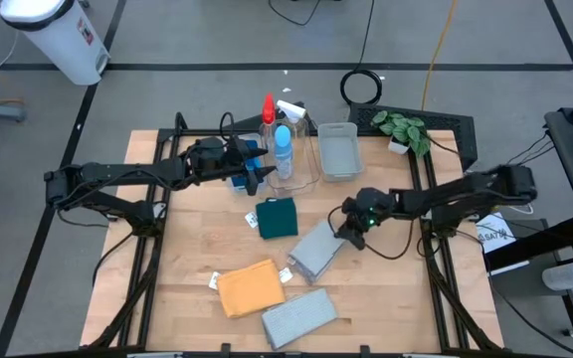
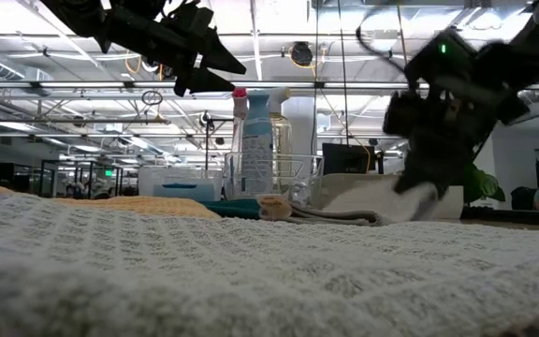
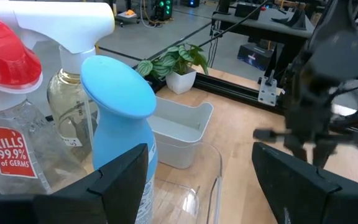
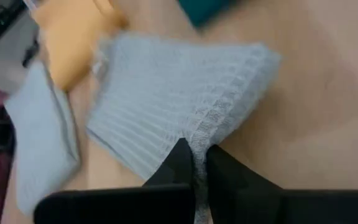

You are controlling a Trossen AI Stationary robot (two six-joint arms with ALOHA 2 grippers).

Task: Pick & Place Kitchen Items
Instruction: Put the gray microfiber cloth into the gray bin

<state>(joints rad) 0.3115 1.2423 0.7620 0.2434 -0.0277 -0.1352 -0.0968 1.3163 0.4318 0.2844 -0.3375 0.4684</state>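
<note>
High view, items listed by size against the clear bin (image 1: 338, 151) at the far edge of the counter (image 1: 197, 249).

Grey cloth (image 1: 314, 251), folded, ribbed knit: lies nearer than the bin, toward the counter's middle. Judged light, soft and limp; it will likely sag and unfold when lifted. Best hold is a pinch on a corner or folded edge, not the flat face. The right gripper (image 1: 347, 231) is closed on its corner nearest the bin, fabric nipped between the fingers.

Second grey cloth (image 1: 300, 317) and orange cloth (image 1: 250, 288): near edge, far from the bin; same soft handling.

Dark-green cloth (image 1: 278, 217): between the bin and the orange cloth.

Spray bottles, blue-topped (image 1: 283, 149), red-topped (image 1: 268, 111), white-topped (image 1: 292, 109): just left of the bin. Judged rigid, smooth, possibly slippery; grasp the body.

Left gripper (image 1: 255, 171): jaws apart, empty, beside the blue-topped bottle.
</note>
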